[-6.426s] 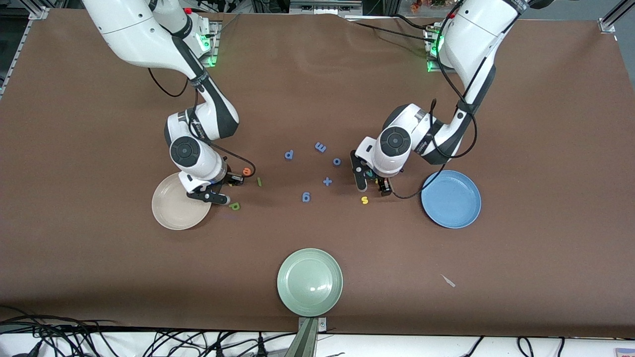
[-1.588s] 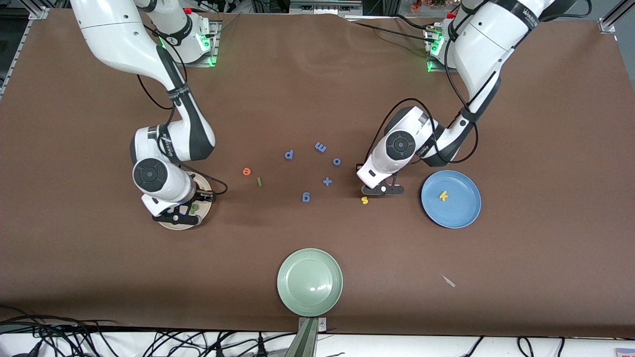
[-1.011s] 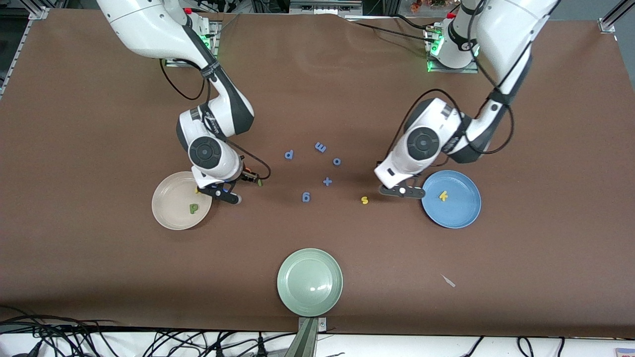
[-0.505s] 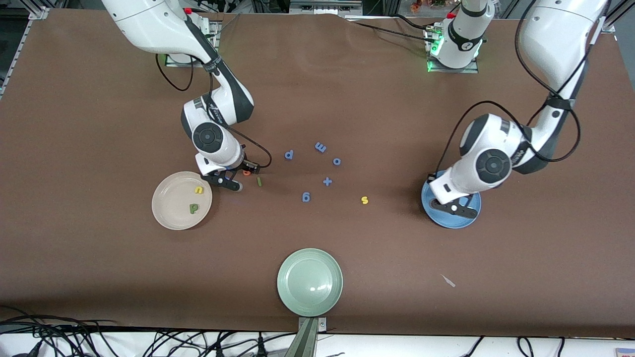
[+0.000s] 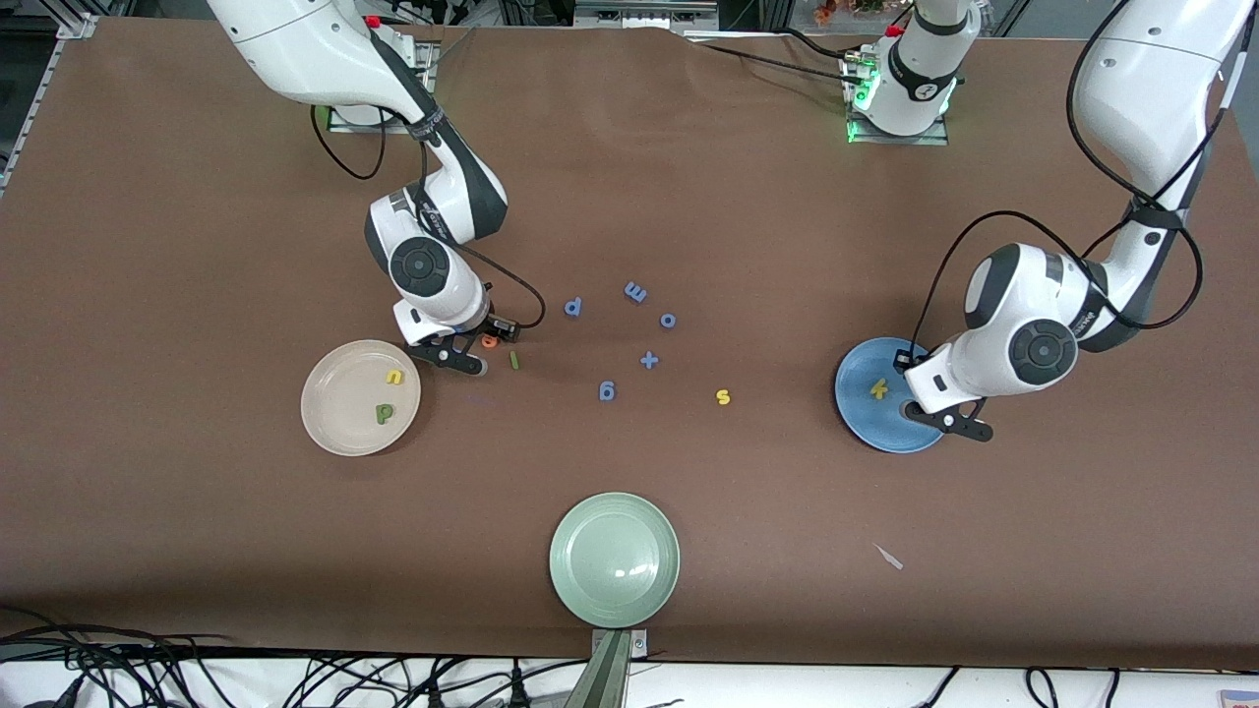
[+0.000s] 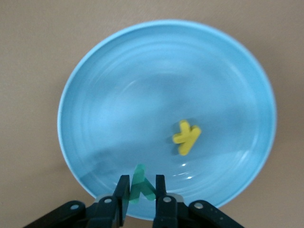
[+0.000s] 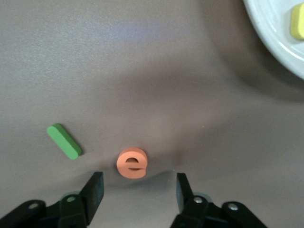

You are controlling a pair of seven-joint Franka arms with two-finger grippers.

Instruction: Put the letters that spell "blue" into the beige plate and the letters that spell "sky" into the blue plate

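My left gripper (image 5: 949, 425) hangs over the rim of the blue plate (image 5: 890, 418), opening around the teal-green y (image 6: 139, 172). The left wrist view shows the y upright between the fingers above the blue plate (image 6: 142, 95). The yellow k (image 5: 878, 389) lies in that plate. My right gripper (image 7: 137, 187) is open, low over the table by the orange e (image 7: 132, 163), the e just ahead of its fingertips. The olive l (image 5: 513, 360) lies beside the e (image 5: 488, 341). The beige plate (image 5: 339, 433) holds the yellow u (image 5: 394, 377) and green b (image 5: 384, 413). The yellow s (image 5: 723, 397) lies on the cloth.
Several all-blue letters (image 5: 635, 292) and a blue plus sign (image 5: 648, 360) lie scattered mid-table. A pale green plate (image 5: 614, 559) sits near the front edge. A small white scrap (image 5: 889, 558) lies nearer the camera than the blue plate.
My left gripper has carried the y from near the s to over the blue plate's rim. My right gripper has left the beige plate and settled at the e.
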